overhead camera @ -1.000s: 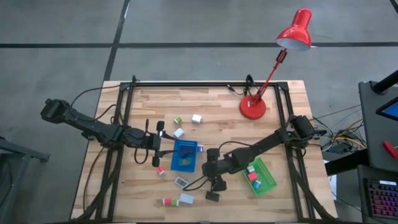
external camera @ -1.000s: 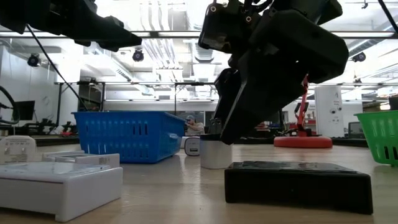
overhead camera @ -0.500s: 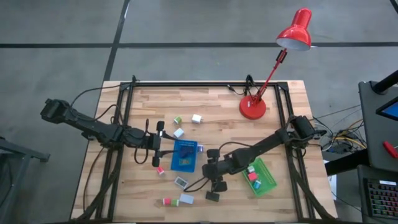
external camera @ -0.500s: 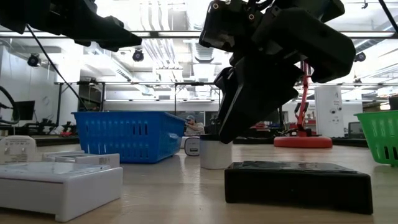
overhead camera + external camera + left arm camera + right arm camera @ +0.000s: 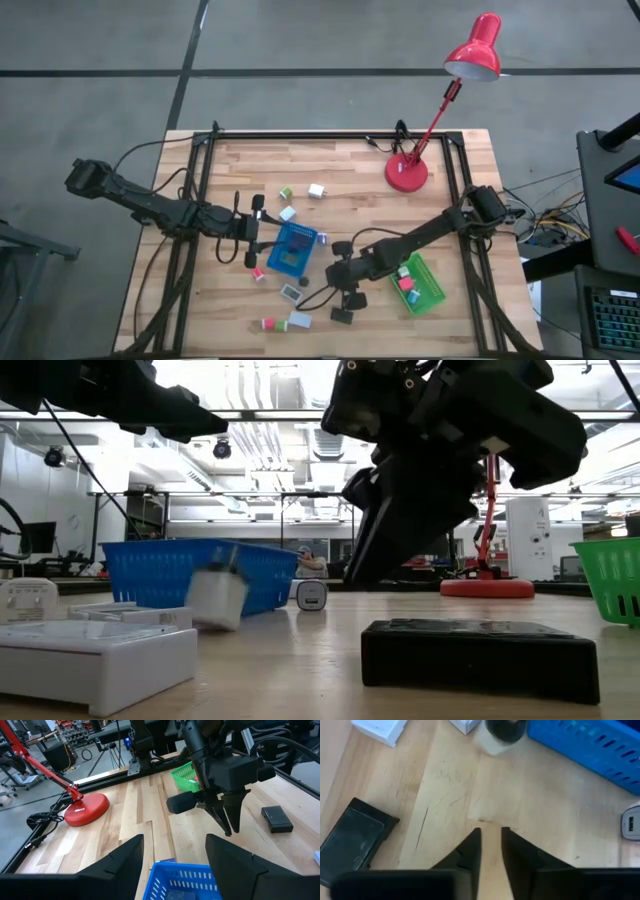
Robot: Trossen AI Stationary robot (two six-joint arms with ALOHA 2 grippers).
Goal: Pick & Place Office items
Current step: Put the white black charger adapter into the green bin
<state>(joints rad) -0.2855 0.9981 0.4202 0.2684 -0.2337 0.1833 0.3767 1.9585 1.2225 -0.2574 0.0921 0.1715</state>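
Observation:
My right gripper (image 5: pixel 491 836) hangs just over the bare wood near the table's front middle, pointing steeply down, shut with nothing between its fingers. A small white cylinder with a dark top (image 5: pixel 502 732) shows blurred beside the blue tray (image 5: pixel 287 250), clear of the fingers; it also shows in the low view (image 5: pixel 217 595). A flat black box (image 5: pixel 342 316) lies on the table just in front of that gripper. My left gripper (image 5: pixel 175 865) hovers open over the blue tray's left end. The green tray (image 5: pixel 420 285) holds red, white and light blue items.
A red desk lamp (image 5: pixel 407 172) stands at the far right. Small white and green items (image 5: pixel 317 190) are scattered behind the blue tray, and more (image 5: pixel 299 320) lie near the front edge. White boxes (image 5: pixel 90 660) sit at the front left.
My right gripper has shut while staying in place. The white cylinder that stood between its fingers has shot out toward the table's left and against the blue tray. The blue tray has slid a little to the left and turned askew.

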